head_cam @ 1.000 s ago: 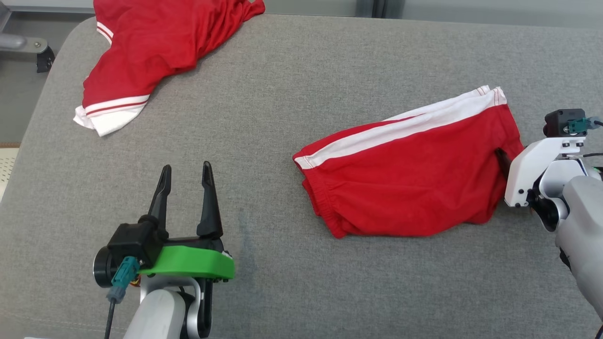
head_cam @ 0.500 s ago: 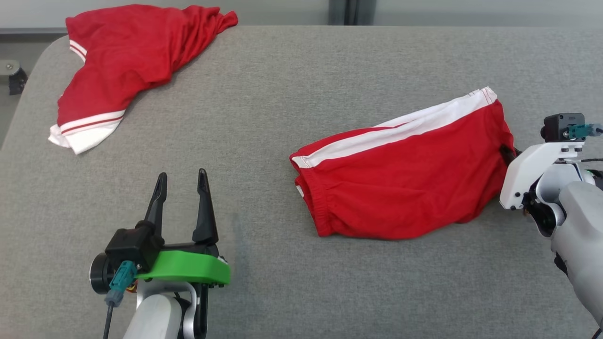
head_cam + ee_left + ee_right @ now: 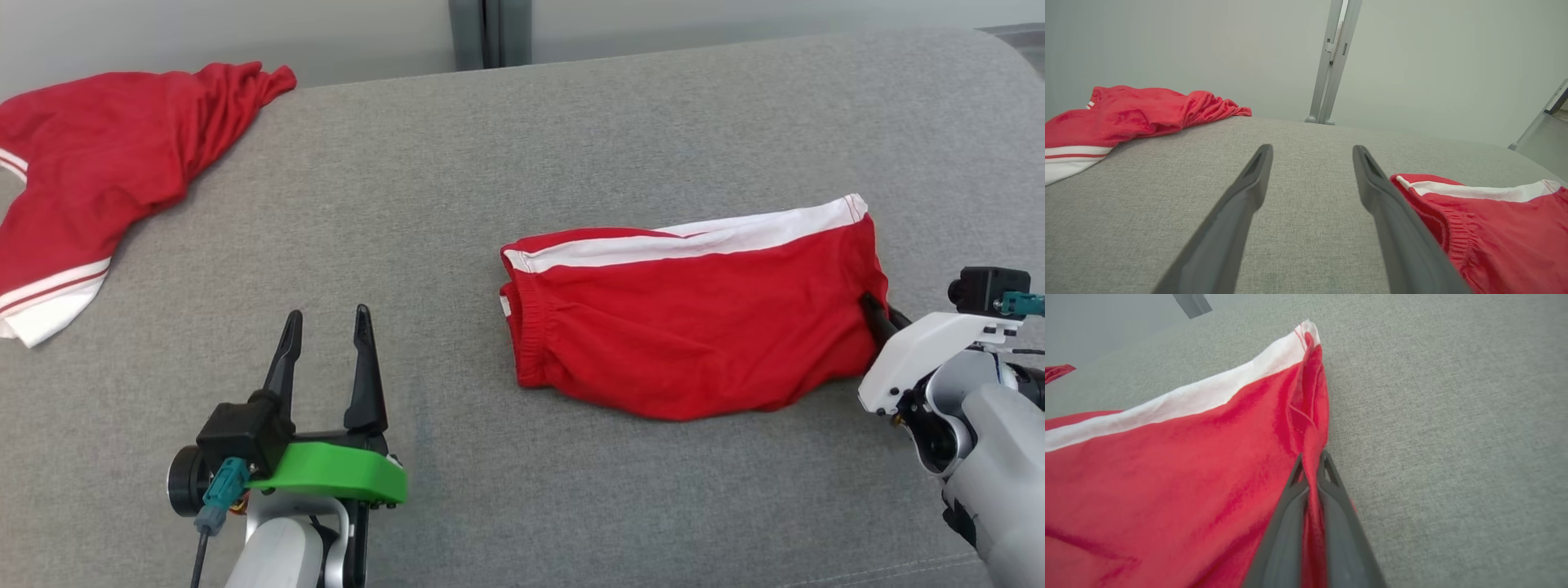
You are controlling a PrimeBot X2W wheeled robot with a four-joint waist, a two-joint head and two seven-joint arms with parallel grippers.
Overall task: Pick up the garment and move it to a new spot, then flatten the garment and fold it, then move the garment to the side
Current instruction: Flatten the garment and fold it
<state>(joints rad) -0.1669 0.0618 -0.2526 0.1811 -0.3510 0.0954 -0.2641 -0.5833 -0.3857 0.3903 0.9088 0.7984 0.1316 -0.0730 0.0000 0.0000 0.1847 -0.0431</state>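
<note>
Surface: a grey upholstered surface (image 3: 490, 163) with rounded far corners carries everything.
Task garment: red shorts (image 3: 694, 327) with a white side stripe lie folded and fairly flat, right of the surface's middle, well in from its far edge.
Shorts' lie: the elastic waistband end points toward the left edge; the white stripe runs along the side facing the far edge.
Right gripper: the right gripper (image 3: 1310, 461) reaches in from the right edge to the shorts' (image 3: 1167, 457) right end.
Right jaws: pressed together on a pinch of red cloth at the hem, which rises in a ridge between the two dark fingers.
Left gripper: the left gripper (image 3: 326, 314) hangs over the near left part of the surface, fingers pointing toward the far edge, apart from the shorts (image 3: 1494, 228).
Left jaws: spread wide, bare grey cloth between the fingers, nothing held.
Other cloth: a second red garment (image 3: 90, 180) with white, red-striped trim lies crumpled at the far left corner.
Behind: a grey metal post (image 3: 488, 33) stands beyond the far edge.
</note>
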